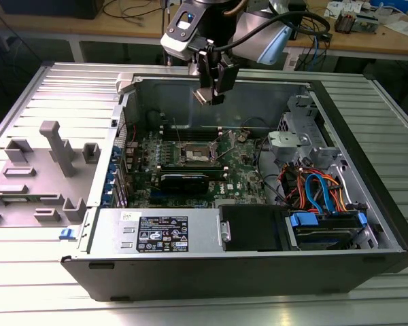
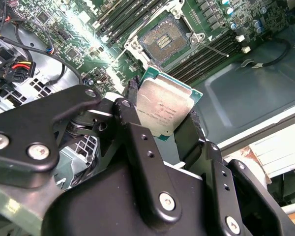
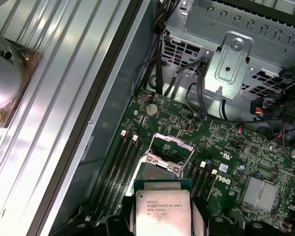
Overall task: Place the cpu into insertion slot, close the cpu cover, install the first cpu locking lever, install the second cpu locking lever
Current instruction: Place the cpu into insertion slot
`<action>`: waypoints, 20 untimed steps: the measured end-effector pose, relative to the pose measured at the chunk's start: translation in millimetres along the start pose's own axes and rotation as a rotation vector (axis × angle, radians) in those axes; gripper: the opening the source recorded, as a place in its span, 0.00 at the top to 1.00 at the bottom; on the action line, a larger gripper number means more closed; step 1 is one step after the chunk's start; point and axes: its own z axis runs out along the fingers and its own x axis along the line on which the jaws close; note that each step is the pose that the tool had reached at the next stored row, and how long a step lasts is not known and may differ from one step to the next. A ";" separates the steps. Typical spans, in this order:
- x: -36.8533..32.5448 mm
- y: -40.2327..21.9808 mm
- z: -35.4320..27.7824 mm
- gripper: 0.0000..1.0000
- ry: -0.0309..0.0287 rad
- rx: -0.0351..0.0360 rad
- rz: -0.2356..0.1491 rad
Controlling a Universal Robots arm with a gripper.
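Claw (image 2: 162, 109) clamped on the cpu (image 2: 163, 103) above the insertion slot (image 2: 163, 42), cpu cover (image 3: 173, 141) raised, memory slots (image 3: 115, 167) flanking.

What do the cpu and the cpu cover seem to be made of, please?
cpu: dull silver-grey metal top, matte, spreading the light softly; green edge looks like circuit board. cpu cover: probably thin sheet metal, bare pale grey with bright glints along its open frame.
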 end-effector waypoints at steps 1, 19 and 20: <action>0.0 0.0 0.0 0.45 0.0000 0.0000 0.000; -0.1 -0.3 3.1 0.45 -0.0132 -0.0022 0.143; -0.1 -0.3 3.5 0.45 -0.0143 -0.0025 0.156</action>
